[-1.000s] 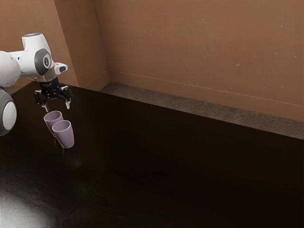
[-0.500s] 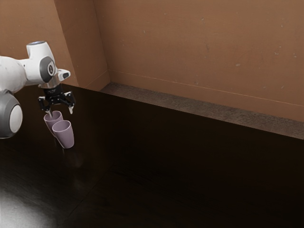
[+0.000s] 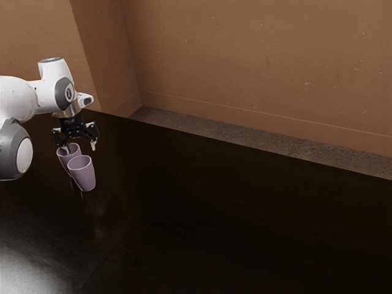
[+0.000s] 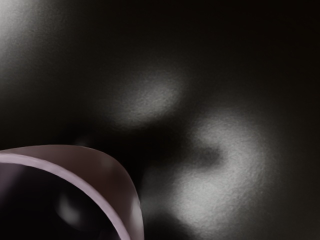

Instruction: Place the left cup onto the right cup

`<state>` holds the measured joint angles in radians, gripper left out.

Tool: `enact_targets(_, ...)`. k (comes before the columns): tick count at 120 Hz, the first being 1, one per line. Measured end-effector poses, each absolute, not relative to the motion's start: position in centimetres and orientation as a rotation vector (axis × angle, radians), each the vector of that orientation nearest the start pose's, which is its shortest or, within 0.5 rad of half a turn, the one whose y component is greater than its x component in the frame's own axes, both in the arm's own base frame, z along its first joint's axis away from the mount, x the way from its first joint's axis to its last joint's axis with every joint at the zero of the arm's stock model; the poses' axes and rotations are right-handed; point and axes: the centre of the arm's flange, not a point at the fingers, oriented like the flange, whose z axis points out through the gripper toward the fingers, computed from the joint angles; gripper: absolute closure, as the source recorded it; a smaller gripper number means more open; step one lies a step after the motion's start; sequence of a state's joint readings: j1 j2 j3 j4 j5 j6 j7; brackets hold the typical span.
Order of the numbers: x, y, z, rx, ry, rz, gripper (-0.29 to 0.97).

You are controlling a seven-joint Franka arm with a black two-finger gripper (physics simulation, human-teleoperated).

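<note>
Cups sit close together on the dark table [image 3: 233, 208]. The front cup [image 3: 82, 173] is nearest. Just behind it stands the back cup [image 3: 66, 155], right under the pincer [image 3: 76, 144]. The pincer's fingers are spread wide by the rim, holding nothing.
</note>
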<state>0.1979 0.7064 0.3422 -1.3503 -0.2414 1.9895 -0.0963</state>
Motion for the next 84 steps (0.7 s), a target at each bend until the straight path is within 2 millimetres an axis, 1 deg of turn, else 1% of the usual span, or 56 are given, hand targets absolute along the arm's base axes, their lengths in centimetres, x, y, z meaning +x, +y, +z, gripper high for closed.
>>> enact_targets(40,65.58,31.47,31.63,-2.963,-1.05,0.042,0.27)
enact_targets(57,65.53,31.49,31.47,-2.96,-1.058,0.044,0.31)
enact_targets(84,65.46,31.58,31.13,-2.956,-1.069,0.048,0.33)
